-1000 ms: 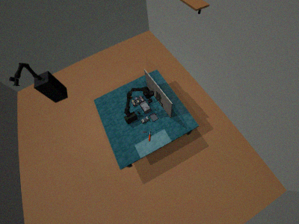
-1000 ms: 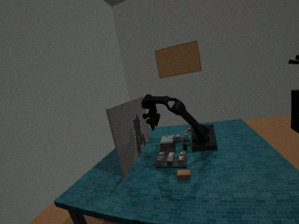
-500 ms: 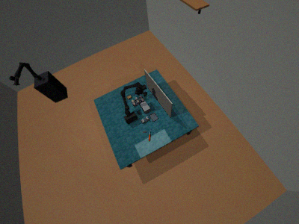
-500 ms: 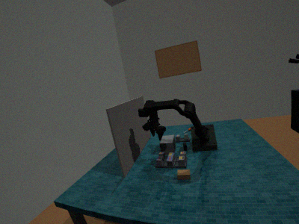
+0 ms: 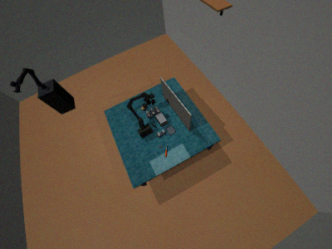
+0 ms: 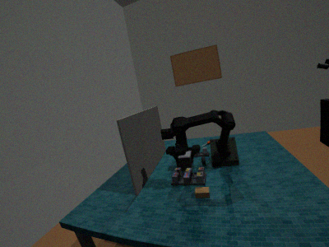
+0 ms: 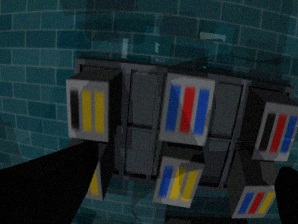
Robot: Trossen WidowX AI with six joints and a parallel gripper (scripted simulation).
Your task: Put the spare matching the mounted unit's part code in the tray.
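Six spares stand in two rows on the teal table, and the wrist view shows their striped labels, among them black-yellow (image 7: 87,110), blue-red-blue (image 7: 188,110) and black-red-blue (image 7: 276,132). The rows also show in the top view (image 5: 154,111) and the exterior view (image 6: 187,174). My gripper (image 6: 183,158) (image 5: 150,104) is open and hangs just above the rows, its dark fingers on either side of a middle spare. The grey mounted unit (image 5: 161,119) sits right behind the spares. The pale tray (image 5: 170,159) lies near the table's front edge.
A grey upright panel (image 5: 176,104) (image 6: 140,148) stands beside the spares. A tan block (image 6: 201,192) lies in front of them. An orange pen (image 5: 165,152) lies at the tray's edge. Two small parts (image 5: 170,131) lie near the arm's base (image 5: 145,132) (image 6: 224,152).
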